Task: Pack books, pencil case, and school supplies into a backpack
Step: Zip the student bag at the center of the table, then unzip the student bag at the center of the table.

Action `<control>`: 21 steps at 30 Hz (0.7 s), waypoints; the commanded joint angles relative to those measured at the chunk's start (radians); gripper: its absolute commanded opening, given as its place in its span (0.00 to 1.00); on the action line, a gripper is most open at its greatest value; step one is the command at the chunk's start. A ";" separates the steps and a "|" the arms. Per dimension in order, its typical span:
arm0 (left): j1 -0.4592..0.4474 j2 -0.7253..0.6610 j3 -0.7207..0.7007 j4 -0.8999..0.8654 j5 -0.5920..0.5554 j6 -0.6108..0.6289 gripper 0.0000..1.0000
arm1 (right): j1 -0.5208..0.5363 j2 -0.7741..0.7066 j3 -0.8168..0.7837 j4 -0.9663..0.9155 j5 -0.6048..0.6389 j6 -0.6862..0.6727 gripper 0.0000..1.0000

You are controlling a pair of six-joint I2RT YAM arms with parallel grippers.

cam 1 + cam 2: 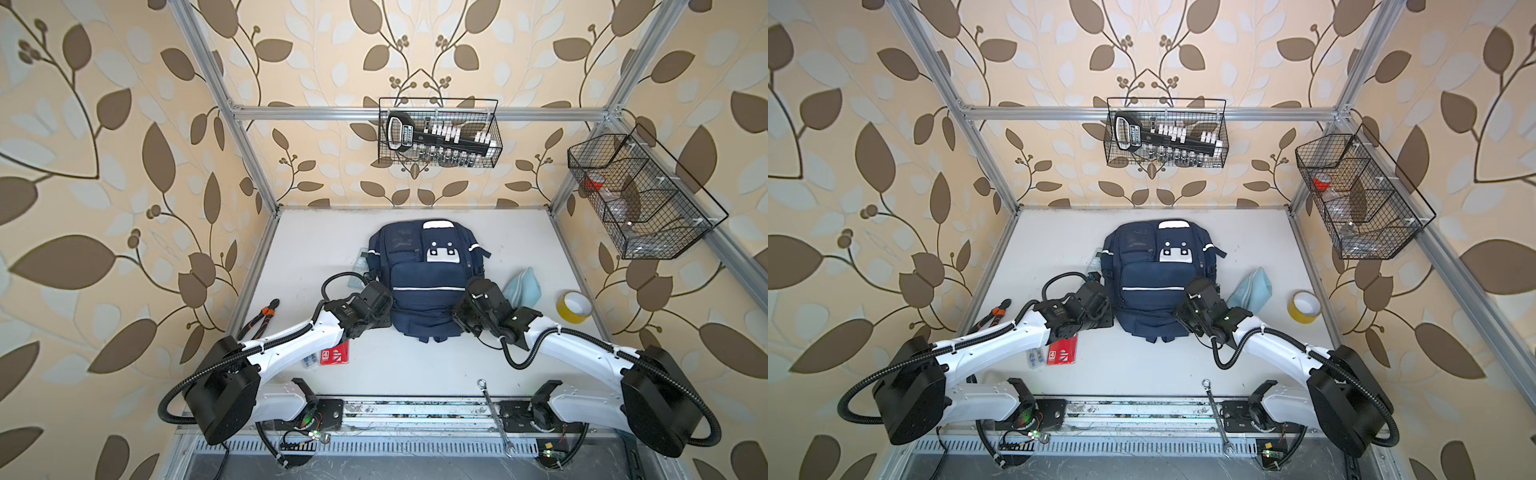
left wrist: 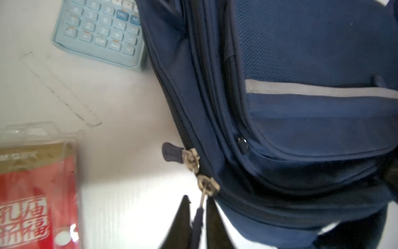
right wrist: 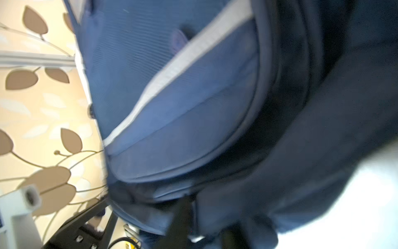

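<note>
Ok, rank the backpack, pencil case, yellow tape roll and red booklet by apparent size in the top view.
1. backpack
2. pencil case and yellow tape roll: alike, unranked; the case is partly hidden.
3. red booklet, also partly hidden.

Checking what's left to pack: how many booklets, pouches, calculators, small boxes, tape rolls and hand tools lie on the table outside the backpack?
Red booklet: 1
Teal pouch: 1
Calculator: 1
Clear box: 1
Yellow tape roll: 1
Hand tools: 2, cutters and wrench
Total: 7
</note>
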 commanded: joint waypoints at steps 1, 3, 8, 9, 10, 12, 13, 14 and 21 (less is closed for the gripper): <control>0.014 0.006 0.057 -0.137 -0.043 -0.002 0.43 | -0.002 -0.104 0.065 -0.190 0.113 -0.173 0.67; 0.014 -0.023 0.049 -0.139 -0.042 0.001 0.50 | -0.006 -0.189 0.090 -0.276 0.196 -0.231 0.76; 0.015 -0.112 0.097 -0.263 -0.094 0.005 0.60 | -0.141 -0.236 0.172 -0.379 0.209 -0.424 0.72; 0.014 -0.133 0.107 -0.277 -0.100 0.006 0.61 | -0.191 -0.220 0.179 -0.365 0.162 -0.453 0.67; 0.014 -0.151 0.120 -0.281 -0.104 0.015 0.62 | -0.249 -0.199 0.182 -0.334 0.100 -0.482 0.59; 0.014 -0.168 0.146 -0.254 -0.089 0.049 0.63 | -0.342 -0.148 0.186 -0.260 -0.019 -0.514 0.43; 0.014 -0.159 0.177 -0.242 -0.066 0.072 0.64 | -0.378 -0.111 0.187 -0.220 -0.064 -0.523 0.39; 0.014 -0.136 0.211 -0.236 -0.039 0.089 0.64 | -0.407 -0.072 0.194 -0.186 -0.113 -0.531 0.34; 0.008 0.145 0.437 -0.242 0.150 0.211 0.68 | -0.463 0.194 0.254 -0.068 -0.320 -0.599 0.30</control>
